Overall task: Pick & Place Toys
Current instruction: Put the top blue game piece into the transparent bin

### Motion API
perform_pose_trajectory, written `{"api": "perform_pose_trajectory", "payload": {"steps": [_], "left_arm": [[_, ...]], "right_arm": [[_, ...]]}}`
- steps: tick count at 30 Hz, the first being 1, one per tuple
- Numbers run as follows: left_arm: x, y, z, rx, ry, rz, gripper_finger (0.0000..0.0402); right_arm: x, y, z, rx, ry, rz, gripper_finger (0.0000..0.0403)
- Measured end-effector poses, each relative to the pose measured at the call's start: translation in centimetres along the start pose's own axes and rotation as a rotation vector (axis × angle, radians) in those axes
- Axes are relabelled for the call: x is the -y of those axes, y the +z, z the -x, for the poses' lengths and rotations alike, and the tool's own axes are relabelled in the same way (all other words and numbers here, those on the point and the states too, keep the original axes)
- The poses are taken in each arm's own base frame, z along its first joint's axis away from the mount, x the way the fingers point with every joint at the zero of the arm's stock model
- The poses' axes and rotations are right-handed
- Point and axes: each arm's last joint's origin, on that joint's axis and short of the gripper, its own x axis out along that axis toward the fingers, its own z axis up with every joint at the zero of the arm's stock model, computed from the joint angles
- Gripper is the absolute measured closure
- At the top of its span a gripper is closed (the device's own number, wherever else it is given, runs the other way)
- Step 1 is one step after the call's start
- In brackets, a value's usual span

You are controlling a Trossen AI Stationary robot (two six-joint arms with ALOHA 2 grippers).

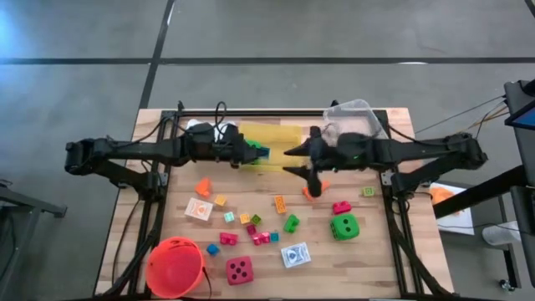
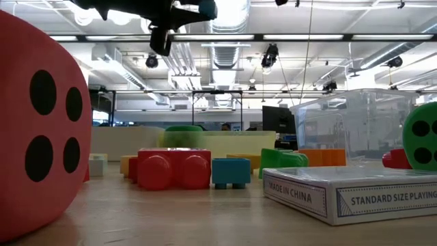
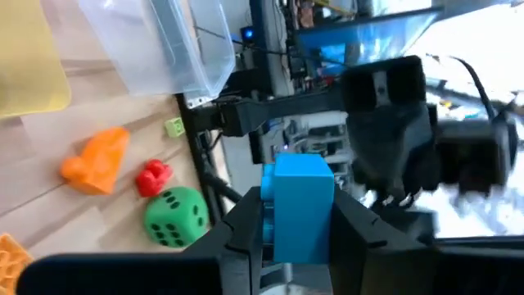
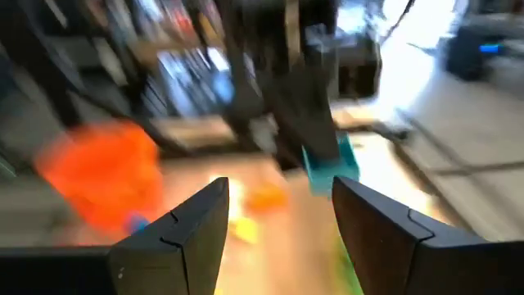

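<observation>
High view: a wooden table point(image 1: 359, 259) is seen on a grey concrete floor. One yellow bin point(image 1: 280, 134) and one clear bin point(image 1: 358, 113) lie at its far edge, one orange-red bucket point(image 1: 175, 266) at the near left corner. Two dice are counted here, one green die point(image 1: 343, 227) and one pink-red die point(image 1: 239, 269), with two cards point(image 1: 295, 254) among the scattered small blocks. The left gripper point(image 1: 261, 154) is held over the yellow bin, the right gripper point(image 1: 303, 160) just beside it, above an orange wedge point(image 1: 314, 191).

Low view: an open hall with ceiling ducts is seen beyond the table; a red block point(image 2: 173, 169) stands in the middle.

Left wrist view: the fingers point(image 3: 360, 238) are clamped on a blue block point(image 3: 301, 206), its long axis pointing forward between them.

Right wrist view: the fingers point(image 4: 190, 229) are spread apart, with nothing seen between them
</observation>
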Motion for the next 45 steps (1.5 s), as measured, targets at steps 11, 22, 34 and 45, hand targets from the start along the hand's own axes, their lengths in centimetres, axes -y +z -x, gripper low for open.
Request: {"api": "perform_pose_trajectory", "payload": {"steps": [11, 22, 34, 45], "left_arm": [[1.5, 0.5, 0.0, 0.046, -0.165, 0.005, 0.0321], [1.6, 0.4, 0.0, 0.02, -0.177, -0.011, 0.0321], [1.6, 0.4, 0.0, 0.008, -0.18, -0.035, 0.0321], [1.6, 0.4, 0.0, 0.008, -0.18, -0.038, 0.0321]], "right_arm": [[-1.0, 3.4, -2.4, -0.064, -0.16, 0.175, 0.019], [-1.0, 4.4, -2.7, -0.039, -0.161, 0.208, 0.019], [-0.7, 5.2, -1.4, 0.012, -0.165, 0.012, 0.019], [-1.3, 5.0, -1.8, -0.014, -0.002, 0.071, 0.019]]}}
